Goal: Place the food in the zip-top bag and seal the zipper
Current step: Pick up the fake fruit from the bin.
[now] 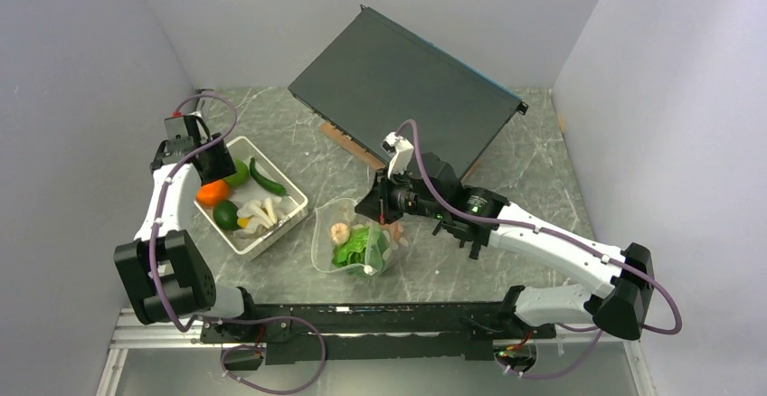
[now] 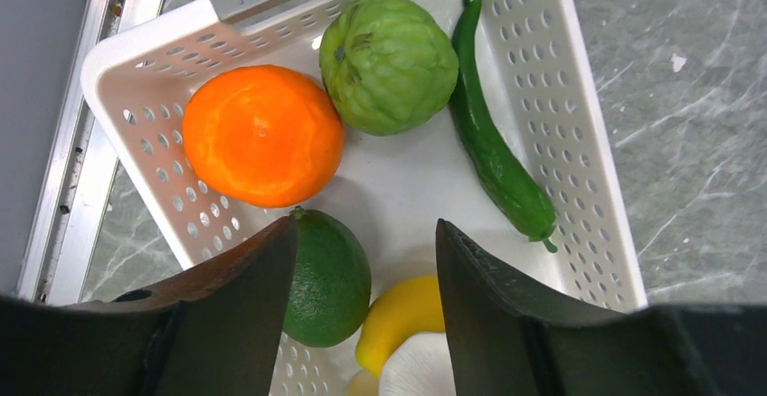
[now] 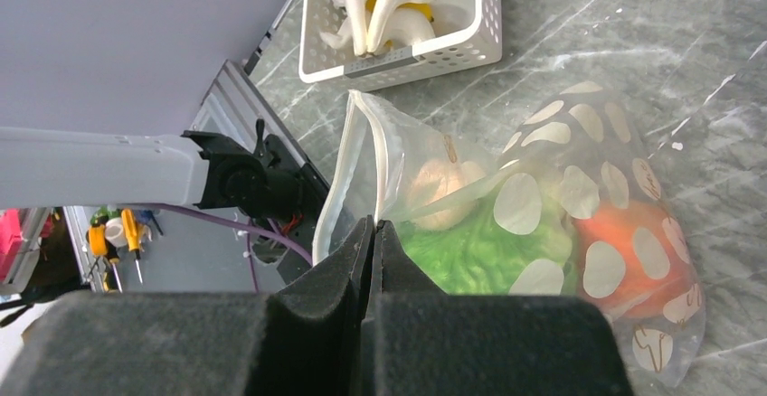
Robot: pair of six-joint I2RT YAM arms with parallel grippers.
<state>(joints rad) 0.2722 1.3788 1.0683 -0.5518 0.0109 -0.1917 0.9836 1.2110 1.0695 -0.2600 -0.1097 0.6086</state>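
Observation:
In the white basket lie an orange, a ribbed green fruit, a slim cucumber, a dark-green lime, a lemon and white mushrooms. My left gripper hangs open over them, the lime against its left finger and the lemon in the gap. The dotted zip-top bag stands open at table centre with lettuce, a pale piece and something orange inside. My right gripper is shut on the zipper at the bag's mouth.
A large dark flat box leans at the back of the table behind the right arm. The basket sits left of the bag. Grey walls close in both sides.

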